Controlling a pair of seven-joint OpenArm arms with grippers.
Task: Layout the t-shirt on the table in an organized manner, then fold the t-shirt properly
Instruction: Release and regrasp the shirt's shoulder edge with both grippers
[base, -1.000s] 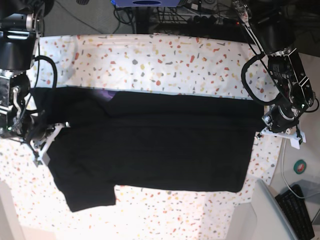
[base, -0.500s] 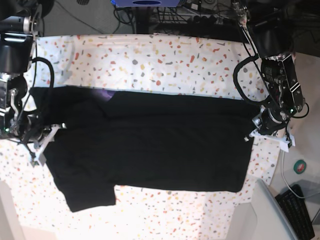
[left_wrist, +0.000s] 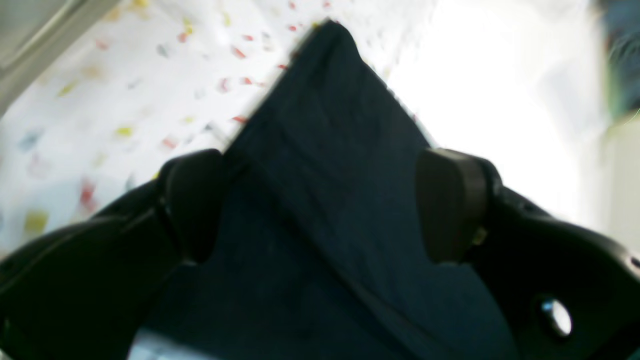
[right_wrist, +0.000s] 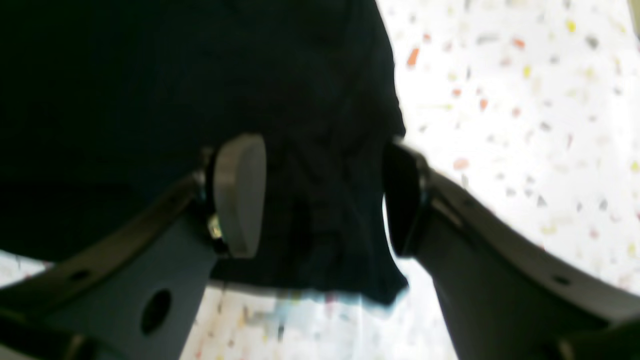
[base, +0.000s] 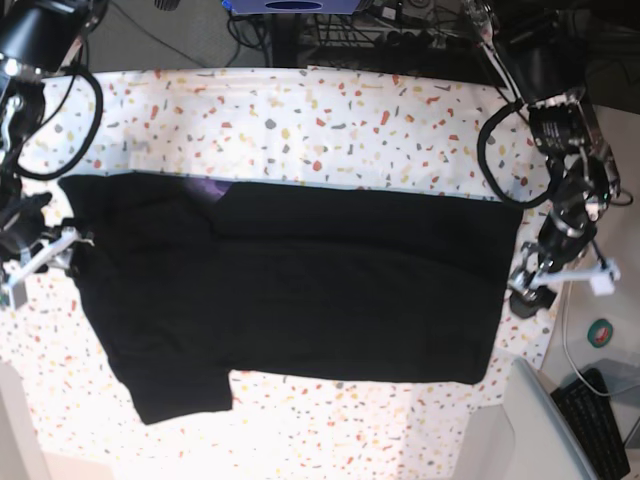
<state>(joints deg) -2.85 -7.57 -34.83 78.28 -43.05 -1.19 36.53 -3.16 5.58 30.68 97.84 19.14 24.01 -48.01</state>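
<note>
The black t-shirt (base: 300, 290) lies spread flat across the speckled table (base: 330, 120), with a sliver of purple print (base: 210, 190) showing at a fold near its top. My left gripper (base: 562, 290) hovers at the shirt's right edge. In the left wrist view it (left_wrist: 320, 205) stands open over a pointed corner of the shirt (left_wrist: 325, 125). My right gripper (base: 42, 265) is at the shirt's left edge. The right wrist view shows it (right_wrist: 320, 197) open, with the shirt's hem (right_wrist: 320, 240) lying loose between its fingers (right_wrist: 240, 195).
A keyboard (base: 600, 425) and a grey case (base: 545, 430) sit off the table's lower right corner, beside a round green object (base: 601, 333). Cables and equipment (base: 400, 30) crowd the far edge. Bare speckled table shows above and below the shirt.
Both grippers have opened and let go of the shirt. The right gripper has drawn outward to the left; the left one has moved slightly down at the right edge. The shirt stays flat.
</note>
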